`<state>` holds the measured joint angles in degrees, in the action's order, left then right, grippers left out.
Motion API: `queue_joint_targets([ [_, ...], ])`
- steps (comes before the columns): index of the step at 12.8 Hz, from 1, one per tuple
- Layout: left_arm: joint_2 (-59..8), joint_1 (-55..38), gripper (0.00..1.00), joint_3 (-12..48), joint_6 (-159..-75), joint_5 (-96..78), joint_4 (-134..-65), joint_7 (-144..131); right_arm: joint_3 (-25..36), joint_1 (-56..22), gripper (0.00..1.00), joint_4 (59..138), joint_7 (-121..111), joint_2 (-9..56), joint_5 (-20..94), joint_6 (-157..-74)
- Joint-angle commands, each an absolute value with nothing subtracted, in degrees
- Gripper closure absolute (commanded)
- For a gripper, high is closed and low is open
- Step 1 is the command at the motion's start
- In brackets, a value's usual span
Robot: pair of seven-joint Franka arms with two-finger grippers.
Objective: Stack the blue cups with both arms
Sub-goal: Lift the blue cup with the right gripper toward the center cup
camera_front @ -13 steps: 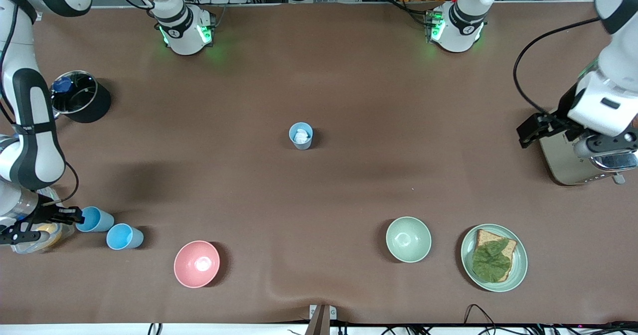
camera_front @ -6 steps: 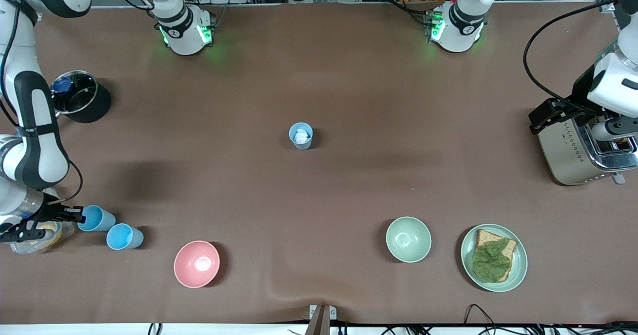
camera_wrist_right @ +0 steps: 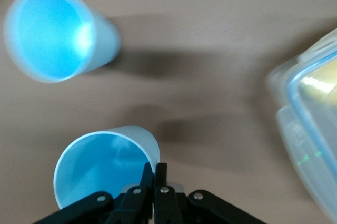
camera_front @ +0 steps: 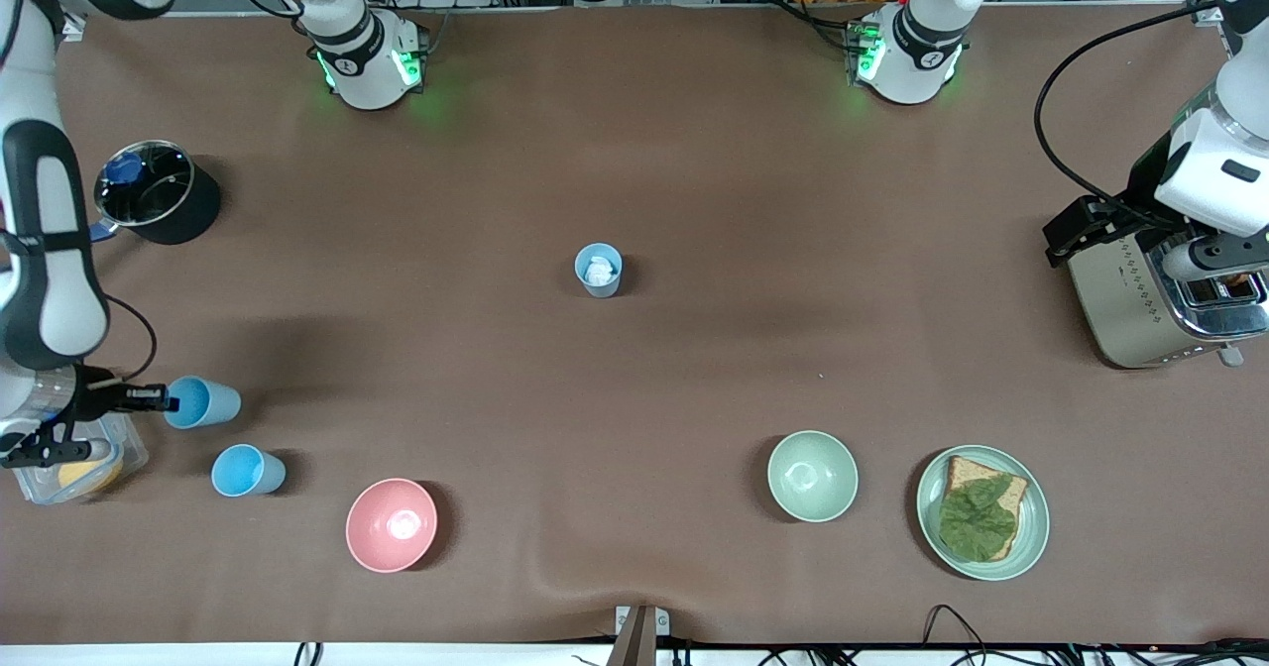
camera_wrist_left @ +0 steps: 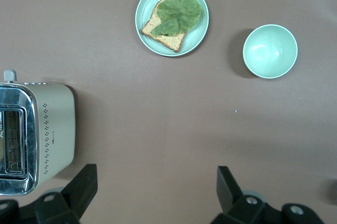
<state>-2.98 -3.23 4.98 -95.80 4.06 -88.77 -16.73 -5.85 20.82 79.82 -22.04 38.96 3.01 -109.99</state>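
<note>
A light-blue plastic tumbler (camera_front: 203,401) (camera_wrist_right: 105,167) hung above the table (camera_front: 634,379), its rim pinched in the right gripper's (camera_front: 159,403) (camera_wrist_right: 154,174) fingers, near a second light-blue tumbler (camera_front: 246,471) (camera_wrist_right: 58,34). The left gripper (camera_front: 1066,240) (camera_wrist_left: 155,182), fingers wide, waited over a silver toaster (camera_front: 1150,299) (camera_wrist_left: 34,134).

text: none legible | toaster (camera_wrist_left: 39,132): small front marks, too small to read

The clear container (camera_wrist_right: 310,129) is blurred and cut by the right wrist view's edge, its yellow contents unidentifiable; the toaster (camera_front: 1160,299) is partly hidden under the left arm; the white lump inside the middle blue cup (camera_front: 599,271) is too small to identify.
</note>
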Motion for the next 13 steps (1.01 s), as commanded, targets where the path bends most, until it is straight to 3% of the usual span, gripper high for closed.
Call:
queue_joint_targets([
  [1,-1.8,-3.0,0.0,4.9,-95.5,2.7,-89.6,-14.7,-8.7,19.4,1.0,81.8,-15.2,31.8,3.7,-101.0],
  [3,-1.5,-2.8,0.0,5.0,-95.0,2.7,-89.7,-14.6,-8.9,15.8,1.0,84.6,-8.7,27.8,3.8,-98.1],
  [6,-1.2,-2.7,0.0,4.9,-94.1,2.6,-89.7,-14.7,-8.8,8.5,1.0,93.8,4.7,20.6,6.8,-101.6],
  [13,-1.2,-2.8,0.0,4.9,-93.9,2.5,-90.1,-14.9,-8.7,-9.5,1.0,98.6,37.6,19.1,12.7,-108.1],
])
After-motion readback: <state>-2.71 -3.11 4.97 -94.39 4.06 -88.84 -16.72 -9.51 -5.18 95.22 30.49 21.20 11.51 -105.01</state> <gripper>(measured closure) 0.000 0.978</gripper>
